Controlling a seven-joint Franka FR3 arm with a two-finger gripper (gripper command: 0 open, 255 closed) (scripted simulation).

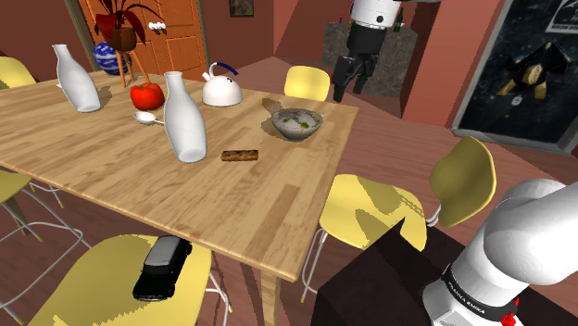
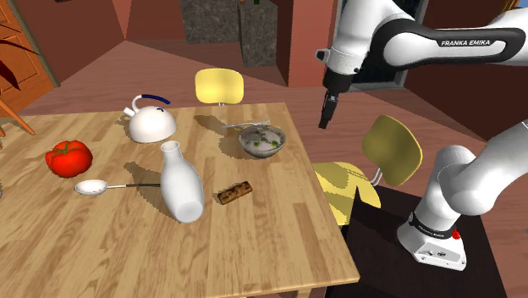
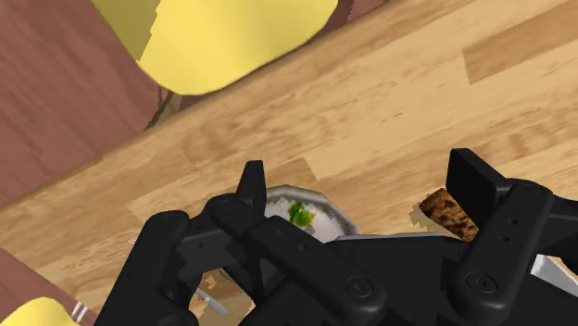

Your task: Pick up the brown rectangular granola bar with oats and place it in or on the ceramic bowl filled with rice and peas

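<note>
A brown oat granola bar point(image 1: 241, 156) lies flat on the wooden table point(image 1: 111, 167), between a tall white bottle and the table's near edge. The grey ceramic bowl point(image 1: 295, 133) of rice with green bits stands close to the table's corner. My black gripper point(image 1: 350, 89) hangs high in the air, open and holding nothing, past the table's edge beside the bowl. In the second exterior view the gripper point(image 2: 325, 112) is up and right of the bowl point(image 2: 280, 142), with the bar point(image 2: 234, 193) nearer the camera. Between the fingers point(image 3: 472, 181) of the wrist view I see the bowl point(image 3: 334, 216) and the bar point(image 3: 447, 211).
Two tall white bottles point(image 1: 184, 119) point(image 1: 76, 80), a red tomato point(image 1: 146, 94), a white teapot point(image 1: 222, 89) and a spoon point(image 1: 146, 118) share the table. Yellow chairs point(image 1: 370, 211) ring it; one holds a black toy car point(image 1: 163, 267). The arm's stand point(image 1: 389, 287) is at lower right.
</note>
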